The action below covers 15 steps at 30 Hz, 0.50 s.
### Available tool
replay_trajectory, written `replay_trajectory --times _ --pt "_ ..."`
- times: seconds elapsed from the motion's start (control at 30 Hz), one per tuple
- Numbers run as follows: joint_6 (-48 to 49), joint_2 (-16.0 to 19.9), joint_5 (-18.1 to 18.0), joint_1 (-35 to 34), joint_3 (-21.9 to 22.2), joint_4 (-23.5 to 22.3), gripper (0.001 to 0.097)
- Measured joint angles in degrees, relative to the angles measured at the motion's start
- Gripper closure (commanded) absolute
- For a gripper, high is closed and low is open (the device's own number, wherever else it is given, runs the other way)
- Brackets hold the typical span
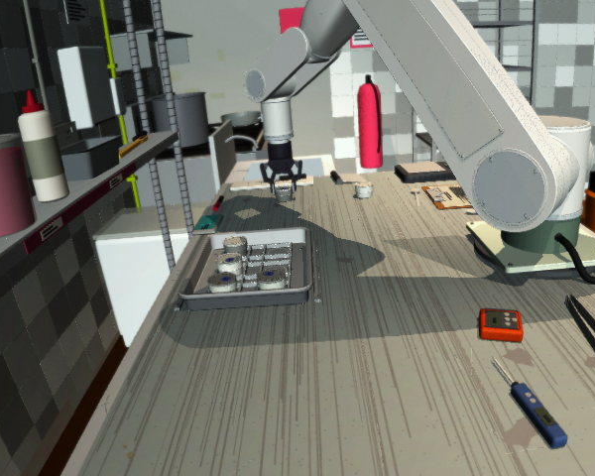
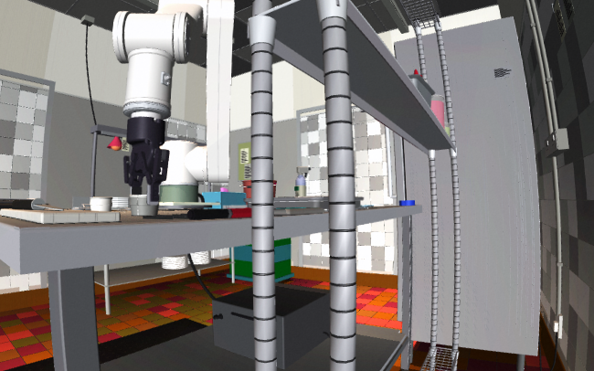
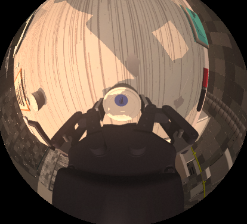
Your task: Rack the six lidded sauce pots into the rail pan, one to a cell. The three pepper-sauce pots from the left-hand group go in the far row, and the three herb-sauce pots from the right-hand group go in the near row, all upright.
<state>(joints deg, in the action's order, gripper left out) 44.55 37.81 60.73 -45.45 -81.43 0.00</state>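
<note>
My gripper [image 1: 283,188] [image 2: 144,196] [image 3: 121,108] is closed around a lidded sauce pot [image 1: 284,193] [image 2: 143,205] [image 3: 121,102] that stands upright on the far end of the table, its white lid carrying a blue round label. The rail pan [image 1: 251,268] sits nearer along the table's left edge. Several pots [image 1: 230,265] stand in its cells. One more lidded pot [image 1: 363,190] [image 2: 100,203] [image 3: 37,99] stands alone on the table, to the right of my gripper as the side camera sees it.
A cutting board [image 2: 59,215] lies at the table's far end beside the held pot. A red-capped marker [image 1: 217,203] and a teal pad [image 1: 207,223] lie by the left edge. A red timer [image 1: 501,324] and a blue probe [image 1: 536,407] lie nearer right.
</note>
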Motion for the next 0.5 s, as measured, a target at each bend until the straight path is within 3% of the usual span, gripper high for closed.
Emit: replay_trajectory --times 0.17,0.5 --pt "0.0 0.0 0.0 0.0 0.0 0.0 0.0901" --pt "0.0 -0.03 0.06 0.0 0.01 0.0 0.0901"
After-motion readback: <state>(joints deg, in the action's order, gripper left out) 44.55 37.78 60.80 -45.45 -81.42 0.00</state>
